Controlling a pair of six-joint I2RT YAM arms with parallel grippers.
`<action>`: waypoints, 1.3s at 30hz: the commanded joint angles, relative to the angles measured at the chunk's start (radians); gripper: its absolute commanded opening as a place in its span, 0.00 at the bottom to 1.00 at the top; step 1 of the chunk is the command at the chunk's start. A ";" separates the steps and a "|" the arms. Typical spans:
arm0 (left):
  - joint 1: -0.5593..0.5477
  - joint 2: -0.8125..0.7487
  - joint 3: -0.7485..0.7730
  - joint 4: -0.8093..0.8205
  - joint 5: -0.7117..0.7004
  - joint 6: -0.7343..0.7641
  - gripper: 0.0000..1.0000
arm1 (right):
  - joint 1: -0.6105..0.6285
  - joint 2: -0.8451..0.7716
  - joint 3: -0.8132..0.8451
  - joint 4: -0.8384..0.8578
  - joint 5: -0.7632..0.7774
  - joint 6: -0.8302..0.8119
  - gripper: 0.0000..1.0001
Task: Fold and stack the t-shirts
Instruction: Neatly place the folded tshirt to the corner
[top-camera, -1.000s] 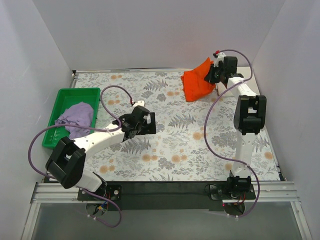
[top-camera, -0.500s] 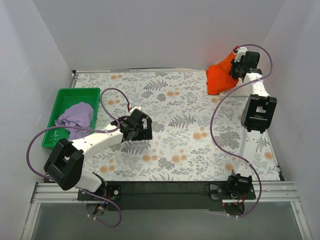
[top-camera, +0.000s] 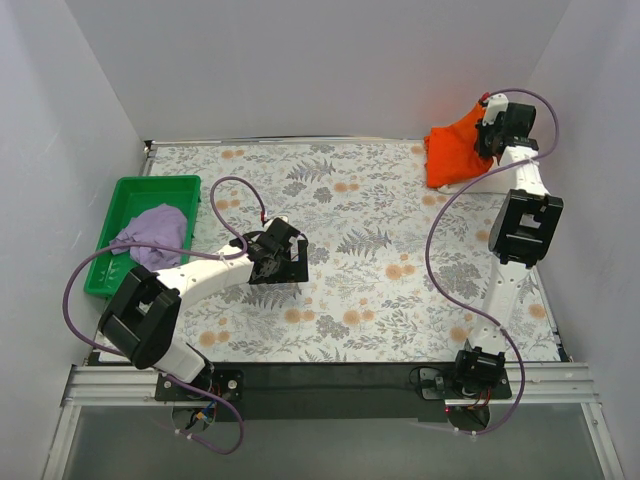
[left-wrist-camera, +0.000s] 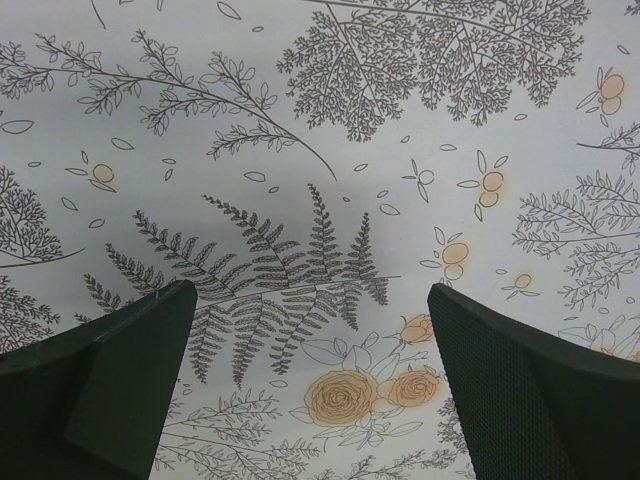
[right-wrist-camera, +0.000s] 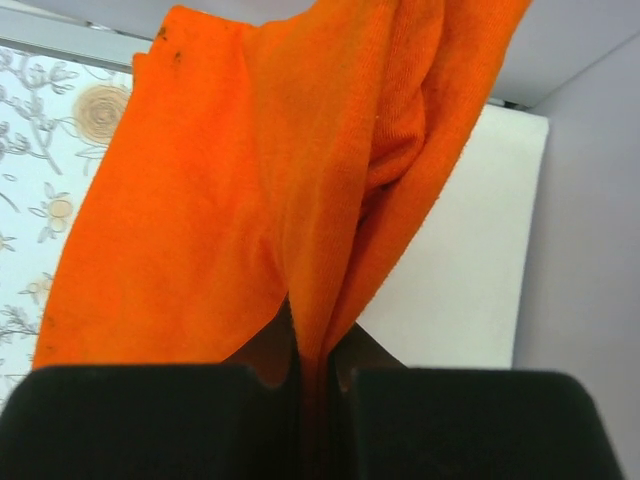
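My right gripper (top-camera: 487, 133) is shut on the bright orange t-shirt (top-camera: 452, 152) and holds it bunched at the far right corner, its lower part draping to the table. In the right wrist view the orange cloth (right-wrist-camera: 250, 200) is pinched between the shut fingers of the gripper (right-wrist-camera: 318, 385). A cream-white cloth (top-camera: 490, 182) lies flat under it by the right wall; it also shows in the right wrist view (right-wrist-camera: 470, 260). The pale lilac t-shirt (top-camera: 153, 230) lies crumpled in the green tray (top-camera: 135, 193). My left gripper (top-camera: 283, 262) is open and empty, low over the table's middle left (left-wrist-camera: 310, 330).
The table carries a floral-print cover (top-camera: 350, 250). White walls close the back and both sides. The green tray stands at the left edge. The arm bases sit on the black rail (top-camera: 330, 380) at the near edge.
My right gripper has carried the orange t-shirt from mid-back rightward to the far right corner. My left gripper has shifted slightly toward the near side and stays open.
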 joint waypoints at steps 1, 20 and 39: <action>0.007 -0.009 0.021 -0.006 0.021 -0.010 0.95 | -0.019 0.013 0.024 0.039 0.060 -0.057 0.02; 0.007 0.001 0.012 -0.011 0.046 -0.022 0.95 | 0.005 0.073 0.049 0.174 0.359 -0.075 0.44; 0.007 -0.144 0.095 -0.030 -0.034 -0.054 0.95 | 0.059 -0.452 -0.514 0.170 0.270 0.342 0.69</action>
